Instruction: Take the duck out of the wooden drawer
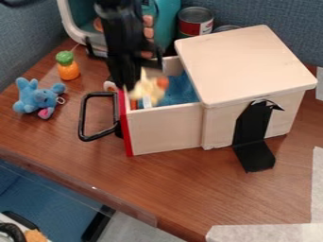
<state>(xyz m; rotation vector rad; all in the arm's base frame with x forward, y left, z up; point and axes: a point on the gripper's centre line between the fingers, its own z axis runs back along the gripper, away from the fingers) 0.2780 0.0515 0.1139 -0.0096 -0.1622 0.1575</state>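
Blue plush (38, 98) sits at the left edge of the scene, with the pineapple (67, 66) just beyond it; the bare stretch of table (56, 134) nearer than both would make a sensible landing place. Next comes the black handle (82, 118), standing out from the drawer's red front (125, 125). Any path leftward should pass above both, since a low one could snag the loop or nudge the drawer (165, 130). The gripper (133, 81) hangs over the drawer's left end, right at the duck (146, 90), which is above the opening close behind the red front. The duck is gripped, not merely beneath (the two overlap from here). The step in hand, as I judge it, is keeping the duck secure and raising it: a firm but gentle squeeze around the body, not the orange bill, and straight up. Only once its underside clears the rim should it travel sideways. Drifting right is riskier, as the blue cloth (180, 90) might catch and the box lid (243, 61) overhangs there.
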